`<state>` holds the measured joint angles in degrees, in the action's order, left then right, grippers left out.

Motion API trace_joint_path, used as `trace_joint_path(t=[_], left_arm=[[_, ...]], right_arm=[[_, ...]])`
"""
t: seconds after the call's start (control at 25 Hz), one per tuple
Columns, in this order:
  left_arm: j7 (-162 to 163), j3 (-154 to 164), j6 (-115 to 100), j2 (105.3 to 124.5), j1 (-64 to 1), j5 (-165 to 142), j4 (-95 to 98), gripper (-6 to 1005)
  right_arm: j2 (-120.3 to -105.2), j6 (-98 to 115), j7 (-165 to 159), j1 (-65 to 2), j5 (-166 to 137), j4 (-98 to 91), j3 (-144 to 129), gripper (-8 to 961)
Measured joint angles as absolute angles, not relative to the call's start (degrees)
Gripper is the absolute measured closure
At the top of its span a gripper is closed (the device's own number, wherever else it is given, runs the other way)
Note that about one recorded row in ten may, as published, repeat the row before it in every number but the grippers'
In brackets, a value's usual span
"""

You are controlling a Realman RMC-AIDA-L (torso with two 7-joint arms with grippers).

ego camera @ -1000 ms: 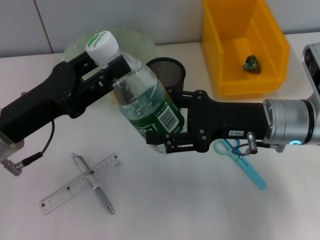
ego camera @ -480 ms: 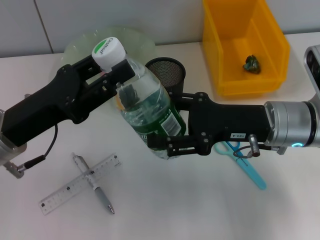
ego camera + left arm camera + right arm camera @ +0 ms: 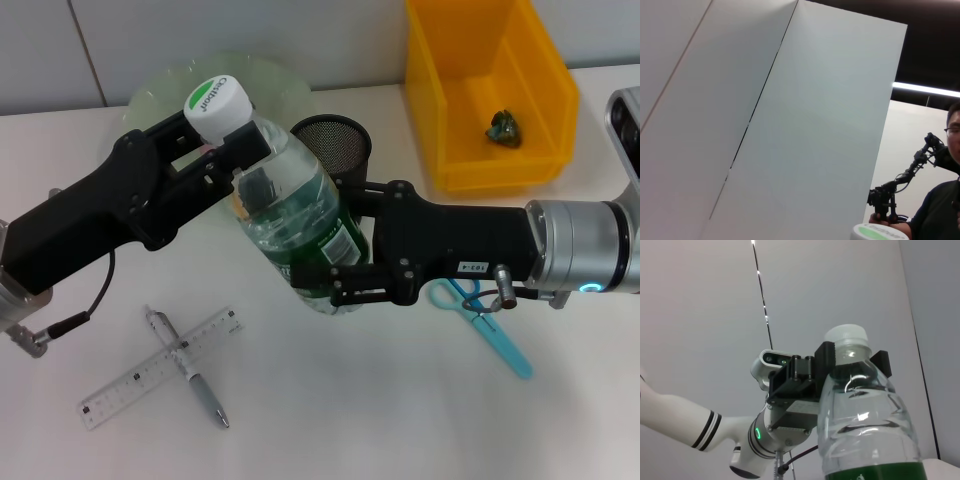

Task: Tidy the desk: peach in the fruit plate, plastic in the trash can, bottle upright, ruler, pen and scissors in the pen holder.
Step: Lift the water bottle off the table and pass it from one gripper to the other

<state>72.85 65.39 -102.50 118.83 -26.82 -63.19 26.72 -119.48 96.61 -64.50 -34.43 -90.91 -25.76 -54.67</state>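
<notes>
From my seat I see both arms meeting over the white worktop (image 3: 400,400), sharing one bottle (image 3: 290,215). My left pincer (image 3: 222,150) is pinching the bottle at its neck just under the white cap (image 3: 217,102), and my right pincer (image 3: 335,280) is clamped around the lower body near the green label, so the bottle stands raised and a little tilted, cap toward the back. Right behind it is the black mesh pen holder (image 3: 335,145), and behind the left arm the rim of the pale green fruit plate (image 3: 270,75) shows; I cannot see a peach from here. The yellow bin (image 3: 490,90) stands at the back right with a small crumpled greenish scrap (image 3: 503,127) lying inside. Near the front left a clear ruler (image 3: 120,390) lies flat with the pen (image 3: 185,365) crossed over it, touching. The blue scissors (image 3: 495,335) lie just beside and partly under the right arm. The worktop meets a pale grey panelled wall at the back. In the right wrist view the bottle (image 3: 867,420) fills the foreground, with the left pincer (image 3: 850,365) gripping its neck against a grey wall. The left wrist view shows pale wall panels, a strip light, and the cap (image 3: 880,232) at the lower edge.
</notes>
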Motion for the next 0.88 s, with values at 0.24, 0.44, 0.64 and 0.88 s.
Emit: trace_joint_path(t=[0.24,0.44,0.64,0.88], left_arm=[[72.86,65.35,-102.97,118.82,-26.82,-63.3,26.71,524],[72.6,65.34,-103.33,118.82,-26.81,-63.29,26.71,529],[72.13,65.39,-103.48,118.82,-26.8,-63.3,26.72,535],[72.1,65.21,-103.52,118.83,-26.66,-63.24,26.72,539]], right_arm=[[-119.42,96.18,-64.37,-34.24,-90.97,-25.75,-55.11,180],[-119.33,95.97,-64.32,-34.07,-90.99,-25.75,-55.15,181],[-119.34,96.06,-64.51,-33.99,-91.0,-25.75,-55.19,182],[-119.4,96.05,-64.68,-33.92,-90.86,-25.75,-55.19,182]])
